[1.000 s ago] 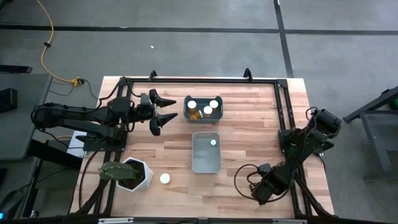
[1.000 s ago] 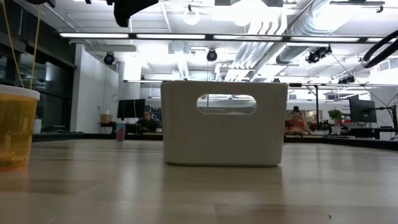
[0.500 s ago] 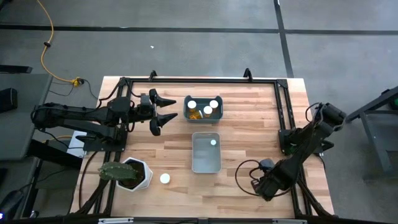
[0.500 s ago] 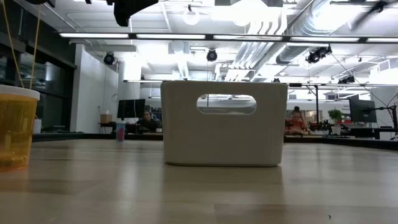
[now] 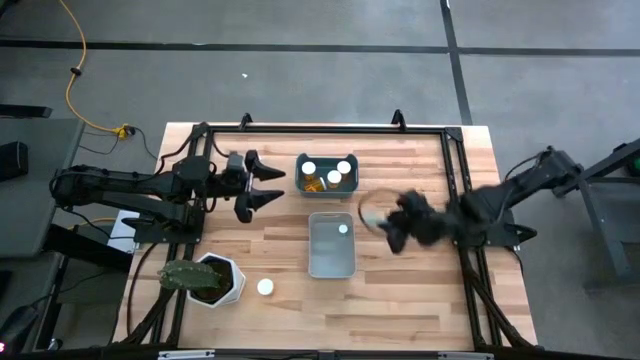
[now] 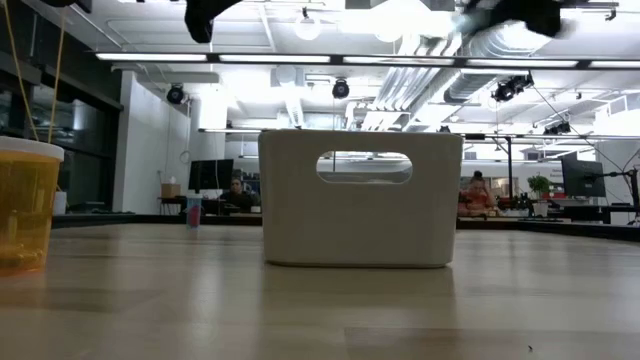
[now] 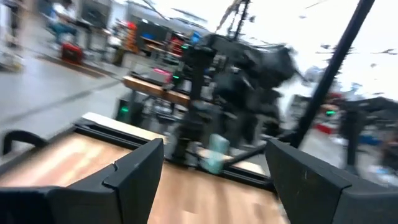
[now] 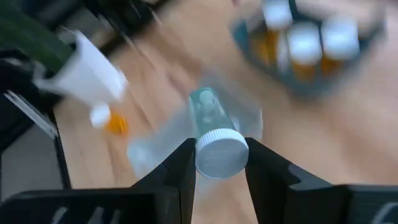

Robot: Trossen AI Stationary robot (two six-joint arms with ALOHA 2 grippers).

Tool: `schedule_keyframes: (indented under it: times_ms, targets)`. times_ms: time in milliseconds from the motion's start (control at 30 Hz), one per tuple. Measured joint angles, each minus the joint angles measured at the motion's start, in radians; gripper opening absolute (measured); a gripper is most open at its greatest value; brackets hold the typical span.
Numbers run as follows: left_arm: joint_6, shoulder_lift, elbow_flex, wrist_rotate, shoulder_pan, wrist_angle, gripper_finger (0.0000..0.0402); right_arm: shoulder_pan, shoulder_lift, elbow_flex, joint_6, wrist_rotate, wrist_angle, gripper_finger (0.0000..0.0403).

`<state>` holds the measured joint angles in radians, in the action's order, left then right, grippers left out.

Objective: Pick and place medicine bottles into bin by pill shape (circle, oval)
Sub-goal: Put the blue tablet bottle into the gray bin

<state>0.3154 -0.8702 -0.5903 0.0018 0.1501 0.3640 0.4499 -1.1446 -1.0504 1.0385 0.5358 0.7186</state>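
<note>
Your right claw (image 8: 219, 163) is clenched on a pale greenish medicine bottle (image 8: 214, 138), cap toward the wrist camera. It hangs just beside the near bin (image 5: 331, 244), probably to drop the bottle in with the one already there (image 5: 343, 228). The far bin (image 5: 327, 173) holds four capped bottles, and a loose amber bottle (image 5: 265, 287) lies on the worktop (image 5: 400, 290) beside the plant pot (image 5: 212, 278). Your left claw (image 5: 266, 186) waits released, on the side of the far bin away from the right arm. Blur hides the pill shapes and the right arm's outline.
</note>
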Motion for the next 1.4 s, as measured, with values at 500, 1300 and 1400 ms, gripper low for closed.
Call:
schedule_keyframes:
  times_ms: [500,1300,1400]
  targets:
    - [0.127,0.000,0.000,0.008,0.000,0.000,0.0270,-0.454,-0.067,-0.001,-0.778,-0.530,-0.497,0.0099]
    - [0.030,0.000,0.000,-0.102,0.000,-0.001,0.0270,-0.400,-0.795,-0.598,-1.021,-0.772,0.392,0.0099]
    - [0.030,0.000,0.000,-0.098,0.000,-0.001,0.0270,-0.390,-0.840,-0.598,-0.908,-0.771,0.396,0.0099]
